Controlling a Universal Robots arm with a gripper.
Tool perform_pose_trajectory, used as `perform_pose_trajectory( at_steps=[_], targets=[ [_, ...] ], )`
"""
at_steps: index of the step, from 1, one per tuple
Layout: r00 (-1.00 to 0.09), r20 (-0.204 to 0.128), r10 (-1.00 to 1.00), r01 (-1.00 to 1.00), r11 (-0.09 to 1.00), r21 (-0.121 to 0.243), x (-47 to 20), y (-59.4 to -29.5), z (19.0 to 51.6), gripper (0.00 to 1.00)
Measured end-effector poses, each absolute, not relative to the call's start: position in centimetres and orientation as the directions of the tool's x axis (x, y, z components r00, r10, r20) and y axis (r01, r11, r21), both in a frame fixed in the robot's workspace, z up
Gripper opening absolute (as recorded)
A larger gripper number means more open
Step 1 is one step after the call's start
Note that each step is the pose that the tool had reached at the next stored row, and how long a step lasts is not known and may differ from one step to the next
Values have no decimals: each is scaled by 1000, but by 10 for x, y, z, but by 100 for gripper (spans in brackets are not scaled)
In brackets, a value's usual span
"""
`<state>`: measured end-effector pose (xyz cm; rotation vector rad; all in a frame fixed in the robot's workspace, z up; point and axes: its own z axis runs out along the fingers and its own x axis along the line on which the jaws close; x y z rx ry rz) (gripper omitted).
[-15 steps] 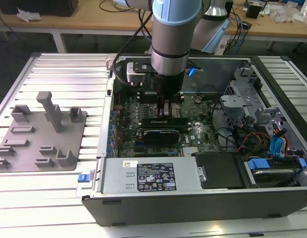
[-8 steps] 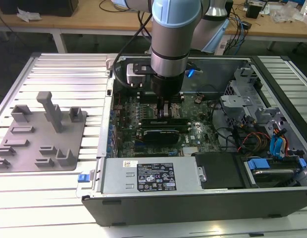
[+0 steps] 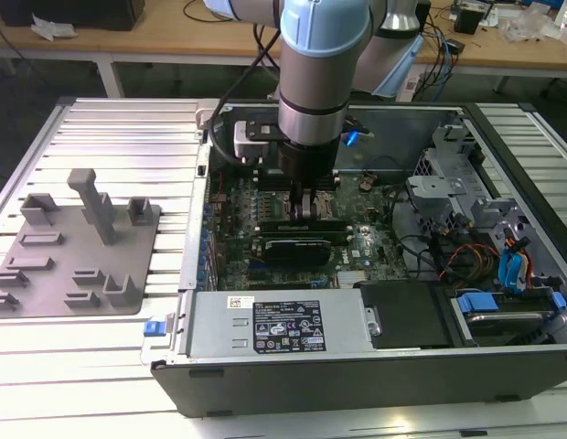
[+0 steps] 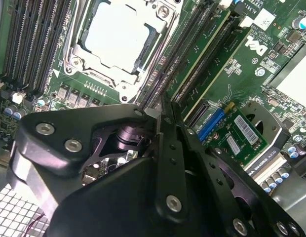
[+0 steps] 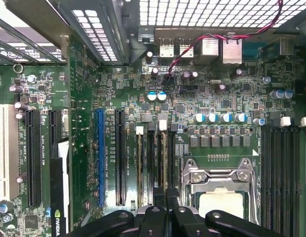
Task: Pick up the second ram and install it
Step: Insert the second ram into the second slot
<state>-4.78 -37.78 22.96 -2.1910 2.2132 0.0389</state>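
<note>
One hand (image 4: 160, 116) (fingers together) down among memory slots (image 4: 192, 54), beside processor frame (image 4: 118, 44), inside open computer case (image 3: 503, 146).

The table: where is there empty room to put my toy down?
Bare ribbed table lies behind the grey holder tray, and more in front of it, beside the computer case. Inside the case it's crowded: the arm's hand sits over the packed motherboard.

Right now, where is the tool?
In the exterior view the tool is inside the open computer case, low over the memory slots beside the processor socket.
</note>
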Motion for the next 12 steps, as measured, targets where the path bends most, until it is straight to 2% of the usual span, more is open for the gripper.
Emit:
perform_pose_trajectory(
  at_steps=[12],
  targets=[
    [-10,-37,-999,-1000,10,-1,-48,-378,228,11]
  ],
)
